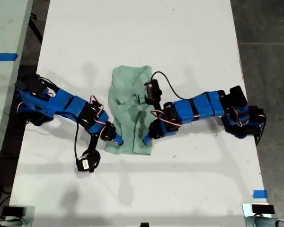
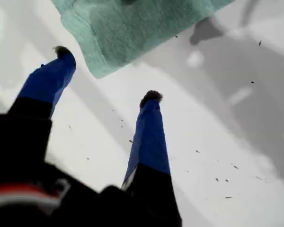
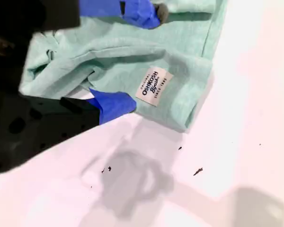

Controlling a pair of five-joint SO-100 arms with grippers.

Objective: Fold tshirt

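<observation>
Tshirt is laid in a narrow folded strip on counter, near corners reachable. First gripper jaws are spread wide, empty, just short of hem; second gripper jaws are set around cloth by label, prob. for next fold.

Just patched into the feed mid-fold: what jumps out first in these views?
The pale green tshirt lies bunched into a narrow strip mid-table, with two blue arms reaching in at its near end from either side of the exterior view. My first end effector hangs open just off a cloth corner, touching nothing. My second end effector straddles a fold beside a white sewn label.
</observation>
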